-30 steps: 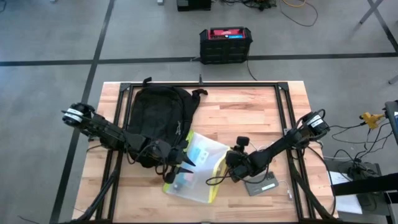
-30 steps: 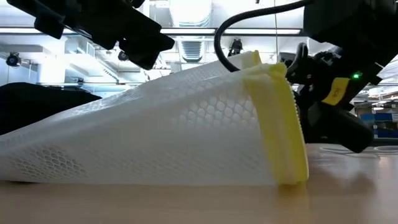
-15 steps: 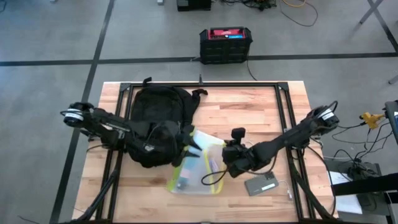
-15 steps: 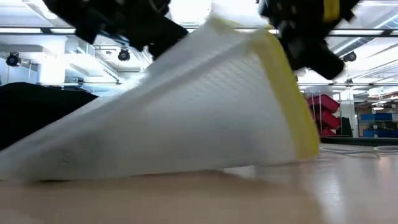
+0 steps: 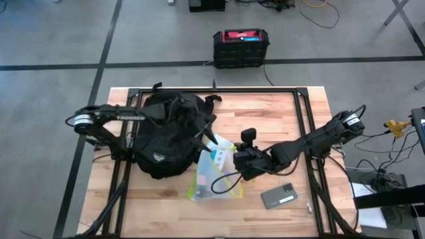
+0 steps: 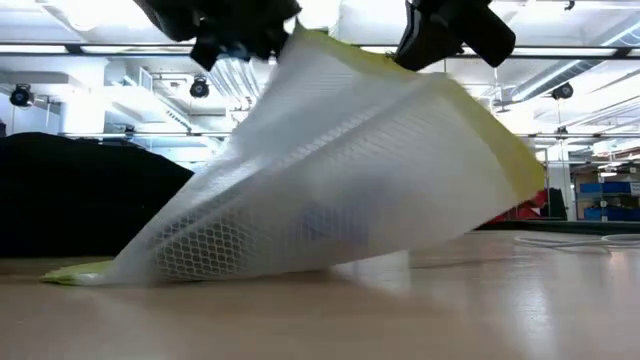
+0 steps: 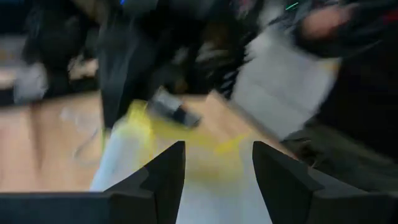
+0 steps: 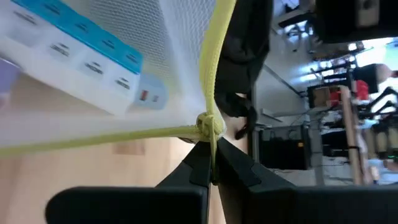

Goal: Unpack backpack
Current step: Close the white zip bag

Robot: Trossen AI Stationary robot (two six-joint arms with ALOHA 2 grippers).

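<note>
The black backpack [image 5: 166,136] lies flat on the table's left half; it also shows in the low view [image 6: 90,210]. Beside it a white mesh pouch [image 5: 214,174] with yellow trim is raised at its far end. In the low view the pouch [image 6: 340,190] slopes up to both grippers. A blue-and-white pill box [image 8: 81,56] shows through the mesh. My left gripper [image 5: 206,137] reaches over the backpack to the pouch's far corner. My right gripper [image 5: 238,164] is shut on the pouch's yellow edge. My left gripper is open above the pouch's raised far corner [image 6: 295,40]; white mesh and yellow trim [image 7: 214,180] fill the gap between its fingers. My right gripper pinches the yellow trim at a bunched spot [image 8: 210,124] between its fingertips [image 8: 199,163], coming level from the table's right. The trim runs taut away from the fingers. The pouch hangs tilted, its near left end [image 6: 120,268] on the table.
A grey phone-like device [image 5: 281,196] with a thin cable lies near the table's front right. A black box with a red top [image 5: 240,48] stands on the floor beyond the far edge. Bare wood lies at the far right of the table.
Both grippers have risen with the pouch. My left gripper has gone toward the far edge, over the backpack's right side. My right gripper has drifted a little left and far. The pouch has tipped up from lying flat, its near left end staying on the table.
</note>
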